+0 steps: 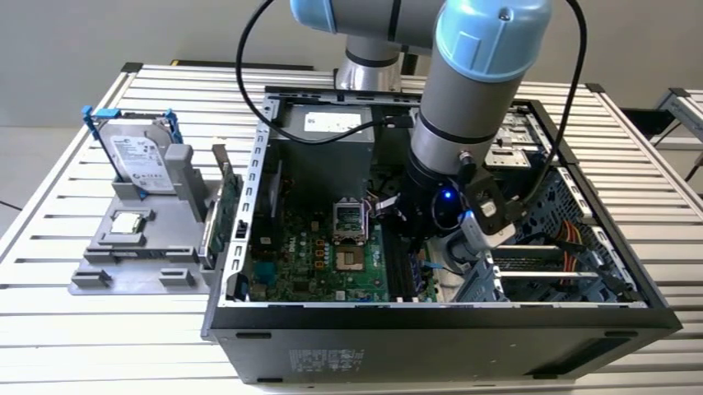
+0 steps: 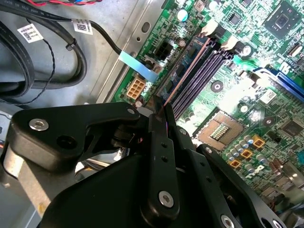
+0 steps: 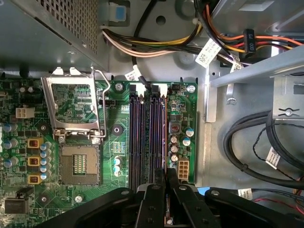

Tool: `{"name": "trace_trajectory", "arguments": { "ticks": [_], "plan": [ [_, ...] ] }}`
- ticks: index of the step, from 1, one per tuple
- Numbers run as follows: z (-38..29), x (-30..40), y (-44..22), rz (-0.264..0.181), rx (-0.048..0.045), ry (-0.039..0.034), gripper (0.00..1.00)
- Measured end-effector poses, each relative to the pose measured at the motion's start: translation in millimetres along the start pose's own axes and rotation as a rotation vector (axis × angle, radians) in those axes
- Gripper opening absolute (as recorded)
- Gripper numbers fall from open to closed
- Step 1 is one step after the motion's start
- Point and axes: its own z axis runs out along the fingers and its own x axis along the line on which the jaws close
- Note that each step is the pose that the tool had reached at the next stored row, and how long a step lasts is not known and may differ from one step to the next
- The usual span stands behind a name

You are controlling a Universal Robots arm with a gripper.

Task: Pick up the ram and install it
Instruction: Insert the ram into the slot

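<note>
1. The claw (image 2: 159, 111) is pressed together, apparently pressing on one end of the ram (image 2: 186, 71), which stands edge-on in its slot.
2. Below the claw, the slots (image 3: 137, 137) are closely packed; a tilted ram could be jammed and the board (image 3: 114, 111) cracked.

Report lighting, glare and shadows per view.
Exterior view: even light; the arm shades the motherboard, a blue lamp glows on its wrist. Second wrist view: the black hand is dark against the bright motherboard; the ram catches a pink glint. First wrist view: flat light, sheen on the socket frame.
</note>
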Motion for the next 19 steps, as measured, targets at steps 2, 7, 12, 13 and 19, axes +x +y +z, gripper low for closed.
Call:
{"name": "trace_trajectory", "arguments": {
  "ticks": [2, 7, 12, 13, 19],
  "plan": [
    [0.1, 0.1, 0.4, 0.0, -0.0001, 0.0, 0.0],
    [1.5, 0.2, 1.0, 0.002, 0.0002, 0.0, 0.0],
    [2.6, 0.2, 1.0, 0.009, 0.0005, 0.0002, 0.0],
    [2.7, 0.2, 1.0, 0.01, 0.0003, 0.0006, 0.0],
    [2.8, 0.1, 0.8, 0.01, 0.001, 0.0042, 0.0]
  ]
}}
